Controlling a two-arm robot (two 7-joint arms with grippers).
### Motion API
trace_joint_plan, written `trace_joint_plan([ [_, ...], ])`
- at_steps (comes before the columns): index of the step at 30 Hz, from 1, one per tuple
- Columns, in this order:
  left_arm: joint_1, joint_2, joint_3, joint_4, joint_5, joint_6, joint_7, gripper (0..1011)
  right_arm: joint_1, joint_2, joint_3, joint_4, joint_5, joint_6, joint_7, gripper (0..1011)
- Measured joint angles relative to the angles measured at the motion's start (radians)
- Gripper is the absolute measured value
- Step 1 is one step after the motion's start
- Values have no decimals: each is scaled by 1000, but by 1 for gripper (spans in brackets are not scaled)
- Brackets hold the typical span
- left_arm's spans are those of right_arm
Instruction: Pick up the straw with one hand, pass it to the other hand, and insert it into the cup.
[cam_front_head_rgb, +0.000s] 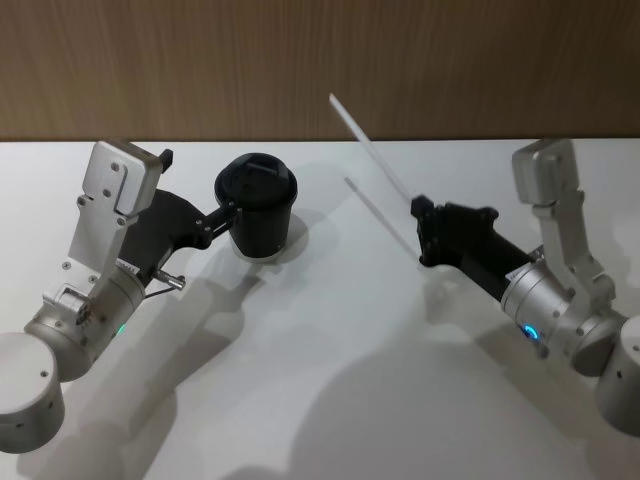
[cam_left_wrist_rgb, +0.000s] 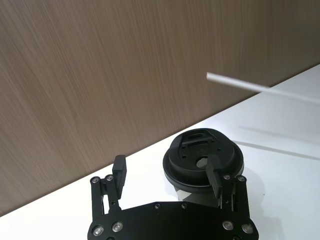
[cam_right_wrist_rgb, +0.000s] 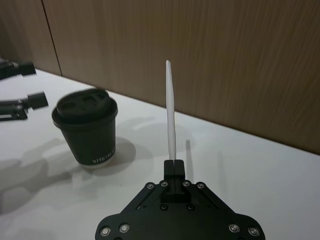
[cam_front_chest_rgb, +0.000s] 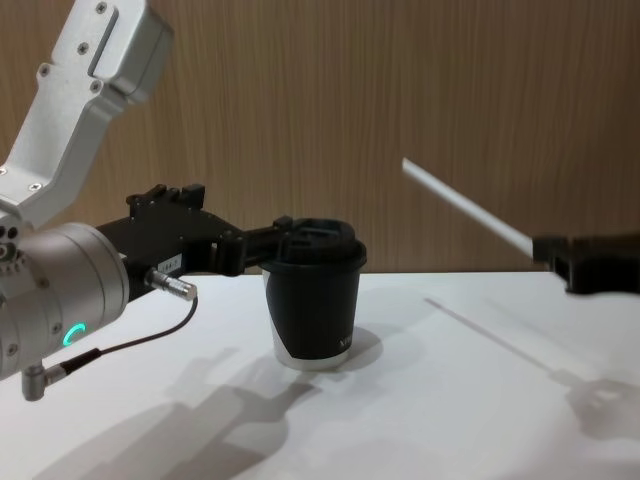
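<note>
The thin white straw (cam_front_head_rgb: 370, 150) slants up off the table, and my right gripper (cam_front_head_rgb: 420, 212) is shut on its lower end. Seen from the right wrist, the straw (cam_right_wrist_rgb: 171, 115) rises straight out of the closed fingers (cam_right_wrist_rgb: 173, 164). The black cup (cam_front_head_rgb: 258, 210) with its dome lid stands upright on the table at the back left. My left gripper (cam_front_head_rgb: 222, 215) is open at lid height beside the cup's left side. In the left wrist view the cup (cam_left_wrist_rgb: 202, 160) sits just beyond one fingertip (cam_left_wrist_rgb: 215, 175). The straw's free tip (cam_front_chest_rgb: 410, 165) points toward the cup from the right, well apart from it.
The white table (cam_front_head_rgb: 330, 350) runs back to a brown wood-grain wall (cam_front_head_rgb: 300, 60) close behind the cup. A looping black cable and metal plug (cam_front_chest_rgb: 170, 285) hang under the left arm. Bare tabletop lies between the two arms.
</note>
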Motion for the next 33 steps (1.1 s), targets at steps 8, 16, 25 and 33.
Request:
trace_joint_plan([
  [8,0,0,0,0,0,0,0,1000,4,-32,8,-26,50,-77,18,0],
  [16,0,0,0,0,0,0,0,1000,22,-72,-11,-26,100,-141,50,0],
  [25,0,0,0,0,0,0,0,1000,35,-100,-38,-16,132,-168,70,0],
  [33,1,0,-2,-1,-1,0,-2,1000,40,-113,-58,-13,150,-177,75,0],
])
